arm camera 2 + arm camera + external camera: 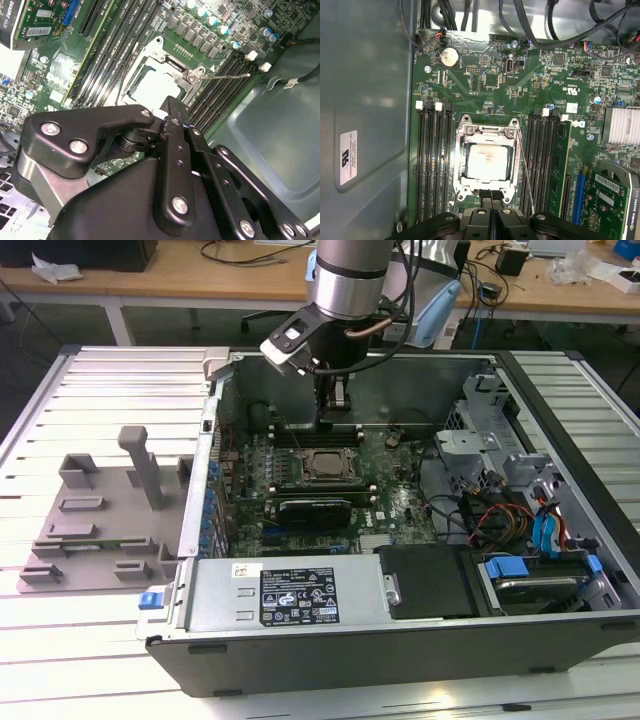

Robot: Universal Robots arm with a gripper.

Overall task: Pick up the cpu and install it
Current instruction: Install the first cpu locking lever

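The cpu (487,162) sits in its socket (465,131); gripper (493,196) beside it, jaws closed
1 cpu lies flat in the 1 socket at the middle of the motherboard (490,80), between 2 banks of memory slots (436,160). The gripper hangs at the socket's edge, jaws pressed together on nothing. Their tips cover part of the socket frame in the first wrist view, and in the second wrist view the gripper's body hides part of the cpu. In the exterior view the cpu is too small to tell from its socket. 1 grey tray (100,525) sits near the tabletop (90,380) edge at the exterior view's left
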